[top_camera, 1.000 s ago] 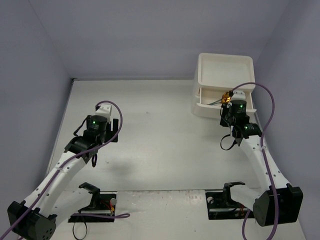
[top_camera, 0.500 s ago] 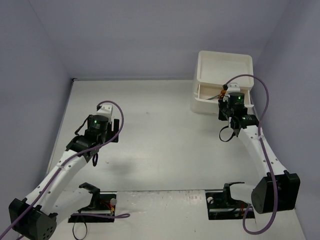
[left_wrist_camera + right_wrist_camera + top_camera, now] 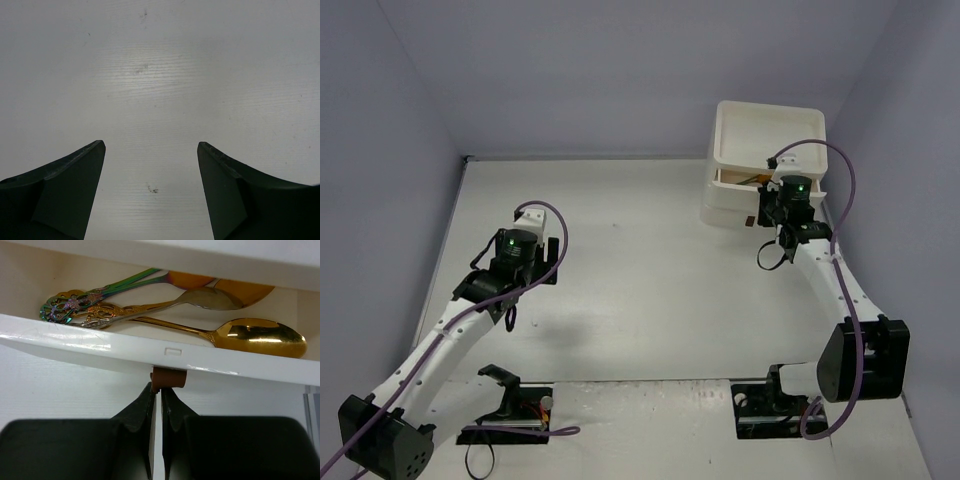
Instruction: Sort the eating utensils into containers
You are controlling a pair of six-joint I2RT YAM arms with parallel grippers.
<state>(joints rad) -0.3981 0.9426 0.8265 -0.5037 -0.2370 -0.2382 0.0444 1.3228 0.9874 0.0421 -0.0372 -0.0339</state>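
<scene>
Where the left arm reaches over the worktop (image 3: 160, 75): left claw (image 3: 150, 143), released, fingers wide apart. Far right: cream-white cabinet (image 3: 767, 175), one drawer (image 3: 75, 337) slightly open. Right claw (image 3: 156, 387) clenched, tips against the drawer's brown handle (image 3: 168, 379). Inside the drawer, lying side by side: teal-green spoon (image 3: 115, 287), iridescent filigree handle; silver-bowled spoon (image 3: 210, 297), ornate silver handle; gold spoon (image 3: 262, 337), shiny.

The right pincer (image 3: 156, 389) has pushed the drawer (image 3: 75, 340) nearly shut.
</scene>
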